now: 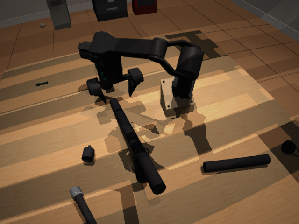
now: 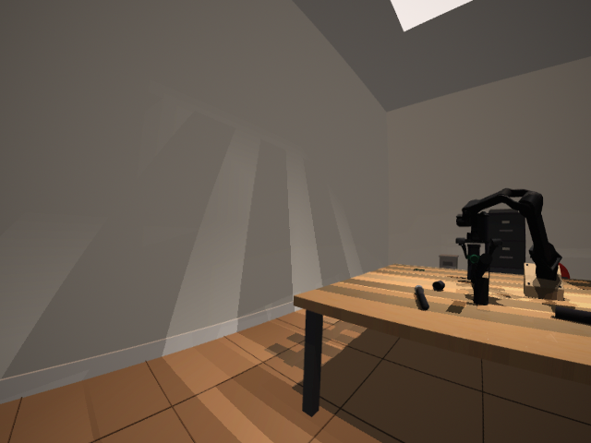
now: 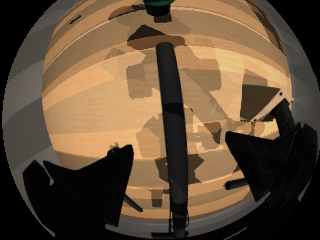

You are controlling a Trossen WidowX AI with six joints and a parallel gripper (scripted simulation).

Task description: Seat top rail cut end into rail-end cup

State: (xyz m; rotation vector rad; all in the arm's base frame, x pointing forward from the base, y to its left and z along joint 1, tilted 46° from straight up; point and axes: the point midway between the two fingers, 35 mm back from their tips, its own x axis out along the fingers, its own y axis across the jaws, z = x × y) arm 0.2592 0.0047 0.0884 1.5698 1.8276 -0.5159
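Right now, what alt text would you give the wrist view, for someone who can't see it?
A dark rail runs lengthwise up the middle of the view, between the two spread fingers of the open end effector but not gripped. Above the rail's far end, part of a dark post with a green band shows at the top edge.
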